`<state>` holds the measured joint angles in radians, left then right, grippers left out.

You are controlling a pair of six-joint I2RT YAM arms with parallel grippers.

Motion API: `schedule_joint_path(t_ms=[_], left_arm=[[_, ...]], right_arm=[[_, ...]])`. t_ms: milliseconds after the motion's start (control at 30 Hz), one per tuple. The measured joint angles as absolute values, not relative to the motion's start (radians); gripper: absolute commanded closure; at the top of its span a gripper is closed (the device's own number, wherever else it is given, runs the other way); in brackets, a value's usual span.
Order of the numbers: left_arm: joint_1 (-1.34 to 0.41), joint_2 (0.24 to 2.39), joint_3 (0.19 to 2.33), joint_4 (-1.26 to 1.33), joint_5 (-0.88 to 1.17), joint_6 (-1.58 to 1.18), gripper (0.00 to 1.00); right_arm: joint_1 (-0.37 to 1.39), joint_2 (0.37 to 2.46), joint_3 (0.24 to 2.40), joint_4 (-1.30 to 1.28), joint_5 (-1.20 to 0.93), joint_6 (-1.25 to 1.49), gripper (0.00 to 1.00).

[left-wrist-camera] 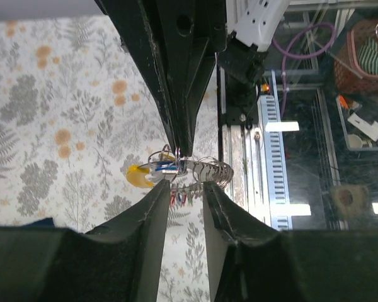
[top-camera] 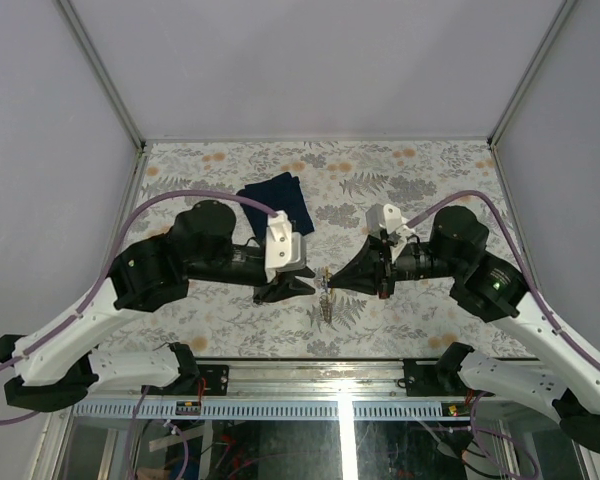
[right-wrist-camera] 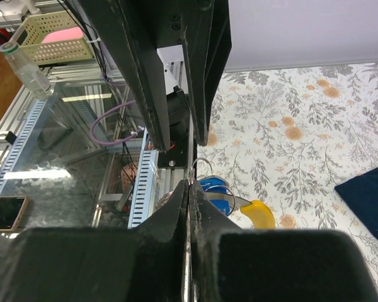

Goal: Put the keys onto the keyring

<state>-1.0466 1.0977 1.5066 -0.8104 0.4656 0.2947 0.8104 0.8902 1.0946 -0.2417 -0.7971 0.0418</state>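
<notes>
Two claws meet tip to tip on the near side of the navy cloth (top-camera: 277, 200). There the right claw (top-camera: 345, 283) is pinched together on the keyring (left-wrist-camera: 209, 171). The left claw (top-camera: 302, 287) has its fingers (left-wrist-camera: 148, 220) apart, just beside it. The keys (left-wrist-camera: 137, 177), tagged yellow, blue and red, bunch at the ring over the floral worktop (top-camera: 420, 180).

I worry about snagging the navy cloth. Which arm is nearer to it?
Left. The left claw sits just on the near side of the navy cloth, its wrist almost at the cloth's edge. The right claw is farther off to the right, beyond the keys.
</notes>
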Motion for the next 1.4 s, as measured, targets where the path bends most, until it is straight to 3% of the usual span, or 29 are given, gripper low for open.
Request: schedule_joint_path(t_ms=[300,533,1167,1233,1400], left_arm=[[-1.047,0.912,1.266,-0.495,0.502,0.258,0.69],[-1.047,0.897,1.226,-0.346,0.563,0.239,0.69],[-1.047,0.927,1.226,-0.324,0.653,0.239,0.7],[-1.047,0.931,1.226,-0.324,0.653,0.239,0.72],[-1.047,0.936,1.226,-0.324,0.655,0.241,0.91]], right_arm=[[0.81,0.855,1.102,-0.227,-0.835,0.064,1.0],[0.81,0.855,1.118,-0.199,-0.886,0.09,1.0],[0.81,0.854,1.131,-0.144,-0.942,0.136,1.0],[0.81,0.854,1.131,-0.143,-0.946,0.139,1.0],[0.81,0.854,1.131,-0.134,-0.956,0.144,1.0]])
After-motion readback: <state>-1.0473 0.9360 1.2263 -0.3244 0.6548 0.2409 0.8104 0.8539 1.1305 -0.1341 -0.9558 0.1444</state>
